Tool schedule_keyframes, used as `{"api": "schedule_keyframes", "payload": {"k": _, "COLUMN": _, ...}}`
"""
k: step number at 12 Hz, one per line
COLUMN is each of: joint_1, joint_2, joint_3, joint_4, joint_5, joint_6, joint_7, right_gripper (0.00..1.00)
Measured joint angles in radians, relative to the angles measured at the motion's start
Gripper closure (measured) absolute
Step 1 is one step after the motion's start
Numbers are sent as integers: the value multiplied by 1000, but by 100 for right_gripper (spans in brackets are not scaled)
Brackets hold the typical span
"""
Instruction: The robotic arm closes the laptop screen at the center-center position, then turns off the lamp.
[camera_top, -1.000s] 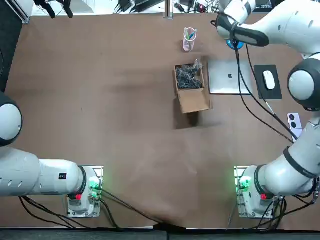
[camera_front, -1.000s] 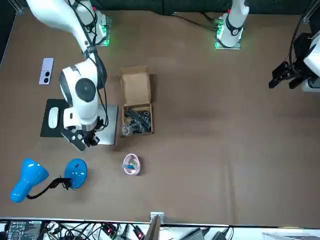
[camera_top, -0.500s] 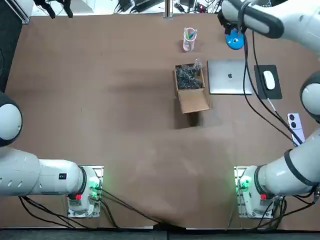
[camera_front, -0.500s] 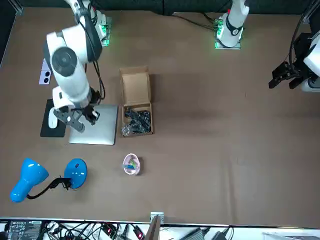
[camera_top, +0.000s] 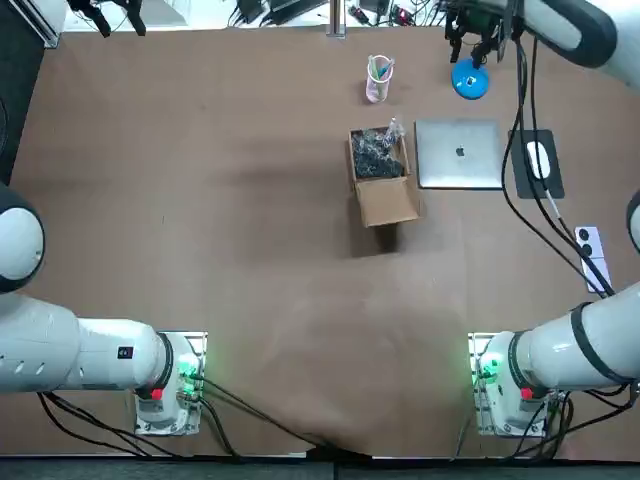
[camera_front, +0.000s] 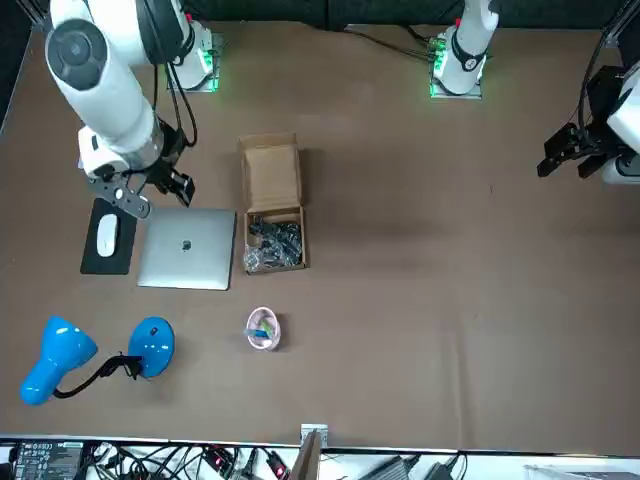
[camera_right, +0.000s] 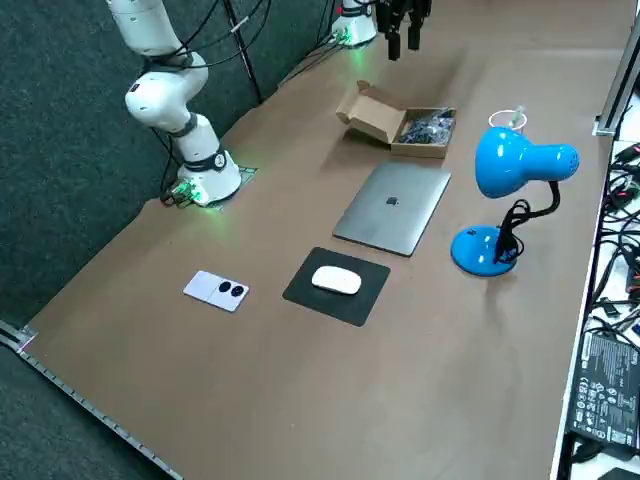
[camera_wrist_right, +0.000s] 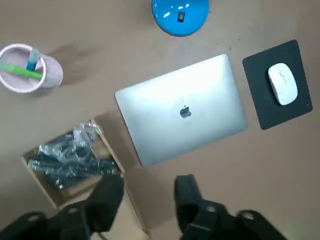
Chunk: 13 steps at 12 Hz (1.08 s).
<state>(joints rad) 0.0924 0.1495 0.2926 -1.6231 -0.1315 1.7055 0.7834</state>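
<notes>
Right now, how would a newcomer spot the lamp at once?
On the brown table, find the closed silver laptop; the desk lamp stands beyond its far edge from the robot. The open right gripper hovers high near the laptop. Only the lamp is bright blue.

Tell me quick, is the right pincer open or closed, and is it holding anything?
Right pincer: open, holding nothing, high up near the closed silver laptop.

bright even light; glare on laptop (camera_wrist_right: 182, 115); right gripper (camera_wrist_right: 148, 184) high above
</notes>
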Motion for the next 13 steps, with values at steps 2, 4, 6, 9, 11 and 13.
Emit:
{"api": "schedule_keyframes", "payload": {"k": 2, "joint_1": 0, "joint_2": -31, "joint_3": -14, "joint_4": 0, "joint_5": 27, "joint_6": -34, "joint_7": -53, "right_gripper": 25}}
{"api": "schedule_keyframes", "payload": {"k": 4, "joint_1": 0, "joint_2": -74, "joint_3": -76, "joint_4": 0, "joint_5": 82, "joint_6": -87, "joint_7": -201, "right_gripper": 0}}
{"api": "schedule_keyframes", "payload": {"k": 6, "joint_1": -2, "joint_2": -97, "joint_3": -123, "joint_4": 0, "joint_5": 95, "joint_6": -119, "joint_7": -335, "right_gripper": 0}}
{"api": "schedule_keyframes", "payload": {"k": 9, "joint_1": -2, "joint_2": -137, "joint_3": -183, "joint_4": 0, "joint_5": 97, "joint_6": -156, "joint_7": -486, "right_gripper": 0}}
{"api": "schedule_keyframes", "payload": {"k": 11, "joint_1": -2, "joint_2": -168, "joint_3": -219, "joint_4": -1, "joint_5": 98, "joint_6": -169, "joint_7": -541, "right_gripper": 0}}
{"api": "schedule_keyframes", "payload": {"k": 13, "joint_1": -4, "joint_2": -192, "joint_3": -259, "joint_4": -1, "joint_5": 98, "joint_6": -178, "joint_7": -594, "right_gripper": 0}}
